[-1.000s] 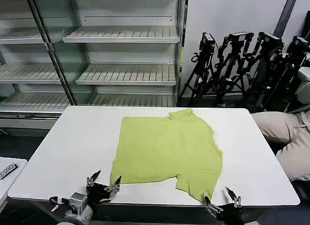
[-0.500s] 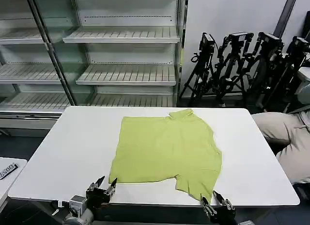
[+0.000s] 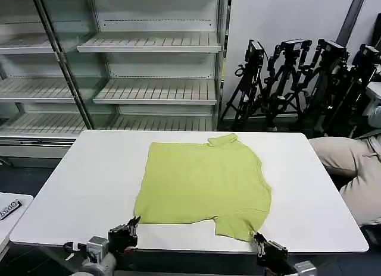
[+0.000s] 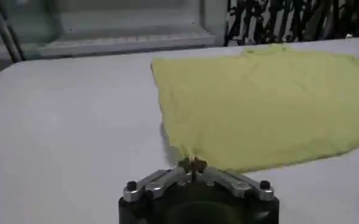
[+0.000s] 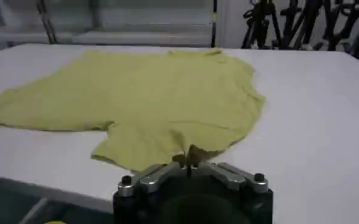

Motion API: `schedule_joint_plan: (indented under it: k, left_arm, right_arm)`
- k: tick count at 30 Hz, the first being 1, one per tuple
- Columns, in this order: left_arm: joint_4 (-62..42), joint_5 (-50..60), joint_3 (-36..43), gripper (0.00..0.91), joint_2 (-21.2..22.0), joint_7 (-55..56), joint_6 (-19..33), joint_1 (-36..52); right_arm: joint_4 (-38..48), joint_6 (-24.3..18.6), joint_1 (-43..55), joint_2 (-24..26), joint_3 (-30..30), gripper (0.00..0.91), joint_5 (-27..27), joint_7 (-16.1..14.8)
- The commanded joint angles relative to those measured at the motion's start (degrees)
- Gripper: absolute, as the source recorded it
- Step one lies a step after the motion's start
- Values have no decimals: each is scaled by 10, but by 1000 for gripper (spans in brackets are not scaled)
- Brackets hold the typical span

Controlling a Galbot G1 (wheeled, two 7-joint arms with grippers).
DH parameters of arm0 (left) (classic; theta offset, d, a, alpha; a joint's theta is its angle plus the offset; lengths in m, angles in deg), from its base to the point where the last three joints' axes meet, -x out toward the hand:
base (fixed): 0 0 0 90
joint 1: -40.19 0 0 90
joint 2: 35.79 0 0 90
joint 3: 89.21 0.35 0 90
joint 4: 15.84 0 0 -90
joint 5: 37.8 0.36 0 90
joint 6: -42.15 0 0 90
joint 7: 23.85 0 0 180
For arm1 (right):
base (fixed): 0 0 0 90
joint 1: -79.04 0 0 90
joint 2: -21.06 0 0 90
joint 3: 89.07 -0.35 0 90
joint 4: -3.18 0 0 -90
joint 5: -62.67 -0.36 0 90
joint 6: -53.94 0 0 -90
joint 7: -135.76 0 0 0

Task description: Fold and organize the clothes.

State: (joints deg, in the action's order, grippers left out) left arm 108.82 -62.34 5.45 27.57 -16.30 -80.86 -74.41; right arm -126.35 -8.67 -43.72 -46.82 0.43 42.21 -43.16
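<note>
On the white table [image 3: 89, 175], the left gripper [image 3: 132, 225] pinches the shirt [image 3: 202, 181] at its 7 o'clock corner; the right gripper [image 3: 259, 245] pinches its 5 o'clock hem.

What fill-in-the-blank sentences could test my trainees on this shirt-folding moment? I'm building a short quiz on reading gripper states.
1. The left gripper is shut on the near ____ corner of the shirt.
2. The shirt lies on a ____ table.
3. The right gripper is ____ on the shirt's near edge.
4. Behind the table stand empty metal ____.

Missing words: left; white; shut; shelves
</note>
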Motion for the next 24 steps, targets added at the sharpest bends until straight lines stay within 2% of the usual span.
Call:
schedule_joint_plan:
  k: [1, 11, 21, 22, 23, 24]
  left_arm:
    - [-30, -16, -6, 10, -1, -26, -1, 114]
    - [-168, -28, 46, 10, 33, -33, 0, 265]
    - [-240, -24, 67, 20, 37, -45, 0, 312]
    - [-243, -23, 68, 141, 37, -46, 0, 314]
    - [-246, -22, 70, 907, 36, -47, 0, 315]
    - [-249, -20, 72, 907, 37, -47, 0, 316]
  right_arm:
    - [85, 26, 204, -1, 7, 0, -11, -1]
    - [224, 32, 327, -15, 55, 0, 6, -4]
    - [269, 24, 350, -28, 62, 0, 18, -9]
    - [273, 23, 351, -30, 63, 0, 19, -11]
    - [277, 23, 352, -32, 65, 907, 21, -14]
    - [278, 23, 352, -33, 66, 907, 22, -15]
